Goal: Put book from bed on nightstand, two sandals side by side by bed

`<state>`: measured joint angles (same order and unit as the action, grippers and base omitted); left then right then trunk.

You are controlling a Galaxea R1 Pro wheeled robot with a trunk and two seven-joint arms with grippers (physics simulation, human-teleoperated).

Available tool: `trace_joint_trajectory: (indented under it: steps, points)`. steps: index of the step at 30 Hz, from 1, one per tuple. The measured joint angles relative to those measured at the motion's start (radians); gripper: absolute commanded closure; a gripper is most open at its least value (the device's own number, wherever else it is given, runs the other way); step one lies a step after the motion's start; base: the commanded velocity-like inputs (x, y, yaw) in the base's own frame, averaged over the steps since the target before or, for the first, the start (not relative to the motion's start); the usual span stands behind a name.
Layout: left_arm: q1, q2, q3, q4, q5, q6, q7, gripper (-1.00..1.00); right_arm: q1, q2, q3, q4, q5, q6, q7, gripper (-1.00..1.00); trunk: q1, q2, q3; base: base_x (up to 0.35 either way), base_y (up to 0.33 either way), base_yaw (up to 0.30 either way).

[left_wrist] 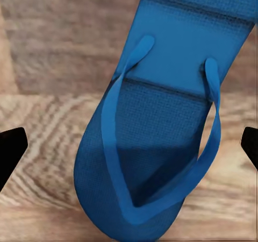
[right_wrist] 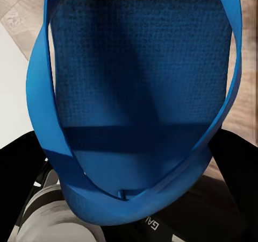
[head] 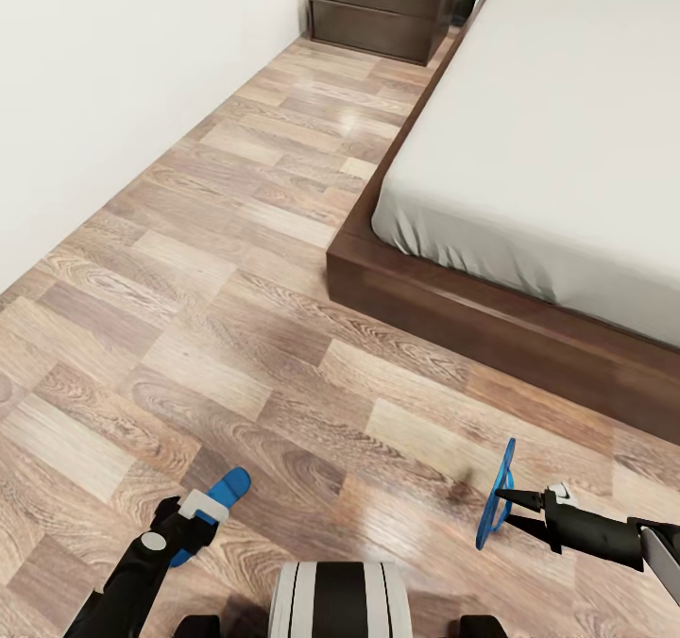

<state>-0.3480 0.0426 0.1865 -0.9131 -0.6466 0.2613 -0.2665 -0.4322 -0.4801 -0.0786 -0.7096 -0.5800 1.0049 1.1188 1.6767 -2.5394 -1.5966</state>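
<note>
Two sandals were not yet paired beside the bed (head: 444,308): one sandal (head: 495,495) hung upright, pinched in the right hand (head: 510,511), while the other sandal (head: 223,492) lay flat on the floor (head: 236,317) under the wide-open left hand (head: 194,525).

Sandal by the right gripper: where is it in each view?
Head: sandal at lower right, standing on edge.
Right wrist: sandal at centre, close up, straps toward camera.
Left wrist: that is the other sandal, lying flat.
Shared landmark: the wood-plank floor.
</note>
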Motion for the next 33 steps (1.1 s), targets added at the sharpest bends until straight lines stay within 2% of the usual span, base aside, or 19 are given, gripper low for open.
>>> trace_joint_trajectory:
  steps: [3, 8, 12, 19, 24, 33]
  points:
    - [0.0, -0.005, 0.0, 0.0, 0.0, 0.0, 0.0, -1.0, 0.0, 0.0, 0.0, 0.0, 0.0, 0.0, 0.0, 1.0, 0.001, -0.001, -0.012, 0.0, 0.0, 0.0]
    - [0.0, -0.007, 0.0, -0.001, -0.001, -0.001, 0.0, -1.0, 0.0, 0.0, 0.0, 0.0, -0.002, 0.001, 0.0, 1.0, 0.001, -0.001, -0.012, 0.0, 0.0, 0.0]
    - [0.0, -0.007, 0.0, -0.001, -0.001, -0.001, 0.0, -1.0, 0.0, 0.0, 0.0, 0.0, 0.0, 0.0, 0.0, 1.0, 0.003, -0.002, -0.027, 0.0, 0.0, 0.0]
    - [0.0, -0.007, 0.0, -0.001, -0.001, -0.001, 0.0, -1.0, 0.0, 0.0, 0.0, 0.0, -0.002, 0.001, 0.0, 1.0, 0.003, -0.002, -0.027, 0.0, 0.0, 0.0]
    - [0.0, -0.007, 0.0, -0.001, 0.0, -0.001, 0.0, -1.0, 0.0, 0.0, 0.0, 0.0, 0.0, 0.0, 0.0, 1.0, 0.005, -0.003, -0.046, 0.0, 0.0, 0.0]
    - [0.0, -0.007, 0.0, -0.001, 0.0, -0.001, 0.0, -1.0, 0.0, 0.0, 0.0, 0.0, -0.001, 0.001, 0.0, 1.0, 0.005, -0.003, -0.047, 0.0, 0.0, 0.0]
